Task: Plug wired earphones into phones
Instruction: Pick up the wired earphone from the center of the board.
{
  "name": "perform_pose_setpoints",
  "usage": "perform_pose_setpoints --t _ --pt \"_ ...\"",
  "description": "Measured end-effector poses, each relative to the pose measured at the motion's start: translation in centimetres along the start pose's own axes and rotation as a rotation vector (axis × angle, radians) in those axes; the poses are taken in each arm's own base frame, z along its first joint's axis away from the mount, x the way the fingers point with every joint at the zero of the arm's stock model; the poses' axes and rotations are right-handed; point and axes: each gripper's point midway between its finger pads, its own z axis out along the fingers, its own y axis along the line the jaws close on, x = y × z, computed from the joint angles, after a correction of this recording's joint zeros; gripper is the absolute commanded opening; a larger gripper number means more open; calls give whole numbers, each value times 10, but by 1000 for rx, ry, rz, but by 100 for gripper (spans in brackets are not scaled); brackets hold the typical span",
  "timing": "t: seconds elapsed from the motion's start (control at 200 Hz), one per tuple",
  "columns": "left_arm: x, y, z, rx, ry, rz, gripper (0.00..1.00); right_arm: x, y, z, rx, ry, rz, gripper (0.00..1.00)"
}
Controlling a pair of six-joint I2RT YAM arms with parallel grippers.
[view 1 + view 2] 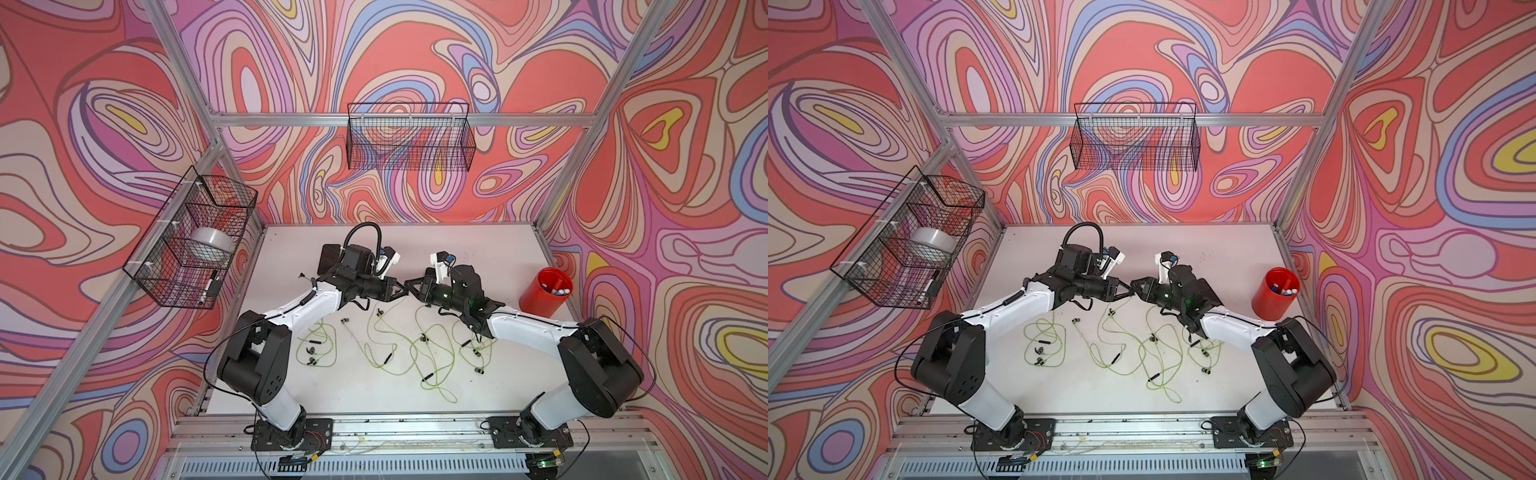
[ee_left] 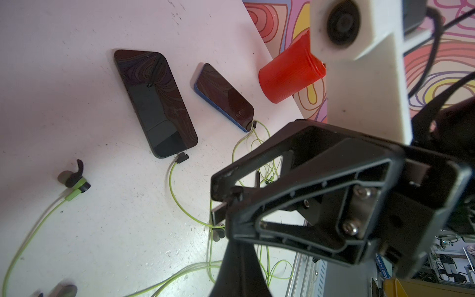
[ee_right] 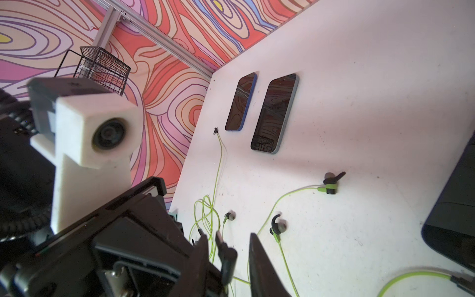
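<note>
Above the middle of the bench (image 1: 478, 249), where the two arms meet, a small dark plug (image 3: 226, 253) on a yellow-green cord is held clear of the surface. The left claw (image 1: 402, 293) is pressed together and, as far as the wrist views show, pinches that plug end. The right claw (image 1: 410, 284) faces it tip to tip, its fingers a little apart on either side of the plug with a gap showing, so it does not look clamped.

Two free phones, a smaller blue-edged phone (image 3: 241, 101) and a larger phone (image 3: 275, 113), lie flat and side by side toward the left arm's side of the bench. Their long axes are roughly parallel and their near short ends are turned toward the claws. A loose plug (image 3: 216, 131) lies just beside the smaller one's near corner, seemingly not in it.

The other two, a big black phone (image 2: 155, 102) and a blue-rimmed phone (image 2: 223, 97), lie toward the red cup (image 1: 545, 291), each with a plug at its near end.

By my reckoning the left arm is nearer the free pair. The held plug's tip must line up with a phone's long axis, pointing into its short end.
</note>
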Motion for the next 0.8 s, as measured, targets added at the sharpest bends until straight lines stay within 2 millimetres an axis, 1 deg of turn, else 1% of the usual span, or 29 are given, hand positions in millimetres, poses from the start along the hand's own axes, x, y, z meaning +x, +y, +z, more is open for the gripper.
perform_pose_setpoints --t 0.075,0.295,0.326,0.421,0.461,0.531,0.621,0.676,0.696,0.746,0.801 --pt "0 0 0 0 0 3 0 0 0 0 1 1 2 18" --pt "0 -1 0 4 1 4 0 0 2 0 -7 0 -3 17" --pt "0 -1 0 4 1 5 0 0 2 0 -9 1 -3 14" --pt "0 -1 0 4 1 8 0 0 2 0 -11 3 -6 0" --pt "0 -1 0 4 1 10 0 0 2 0 -13 3 -6 0" --pt "0 0 0 2 0 11 15 0 2 0 -9 2 -6 0" --pt "0 1 -3 -9 -7 9 43 -1 -1 -2 -2 -2 -8 0" --pt "1 2 -9 -20 -19 -2 57 0 -4 -5 2 -3 -6 0" --pt "1 2 -12 -25 -28 -7 61 -1 -5 -7 4 -5 -5 0" --pt "-3 4 -23 -42 -63 -25 66 -2 -8 -12 5 -5 0 0" --pt "-11 8 -41 -73 -117 -52 68 -4 -11 -17 2 -7 5 0"
